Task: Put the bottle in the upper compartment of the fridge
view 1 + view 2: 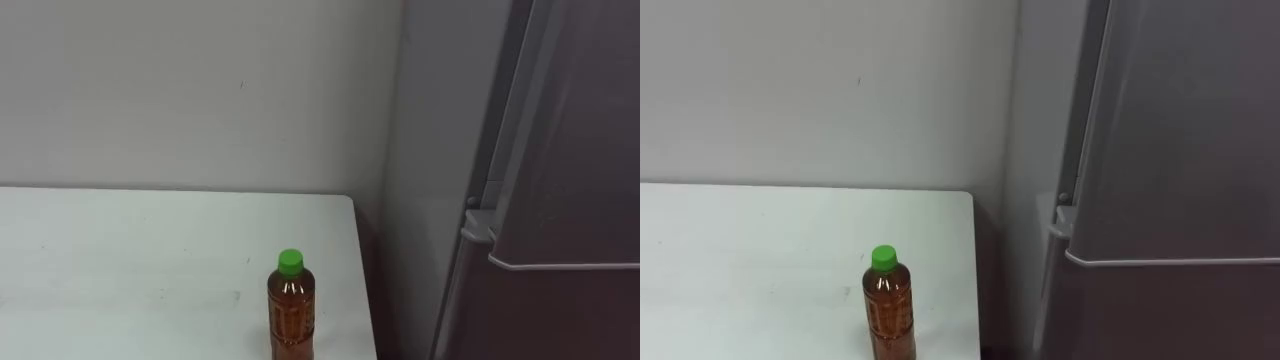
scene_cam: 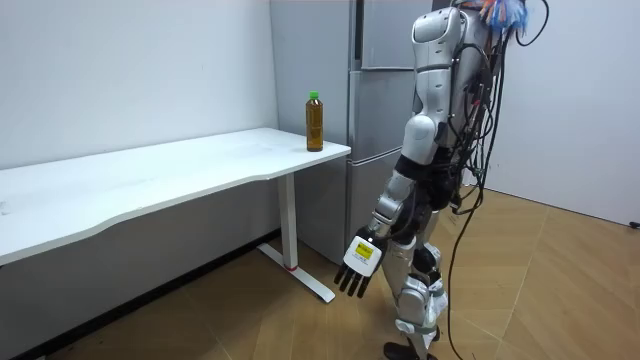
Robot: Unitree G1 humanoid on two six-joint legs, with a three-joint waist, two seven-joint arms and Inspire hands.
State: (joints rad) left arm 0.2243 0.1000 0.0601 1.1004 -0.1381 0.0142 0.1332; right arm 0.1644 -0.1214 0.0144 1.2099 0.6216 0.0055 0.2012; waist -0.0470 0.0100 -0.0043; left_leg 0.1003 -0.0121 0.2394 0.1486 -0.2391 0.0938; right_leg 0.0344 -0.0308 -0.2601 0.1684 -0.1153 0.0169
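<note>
One bottle [image 1: 291, 305] upright near white table [image 1: 120, 250] corner, grey fridge [image 1: 560, 150] beside

Readable text: none could be made out.
Bottle label: the band round the amber bottle [image 1: 291, 312], which stood near the right edge of the tabletop [image 1: 120, 250], carried print too small to read.
Fridge [image 1: 560, 150]: nothing legible showed on its grey doors.
Left hand [image 2: 358, 262]: the marks on the tag at its back were unreadable in the room view.
</note>
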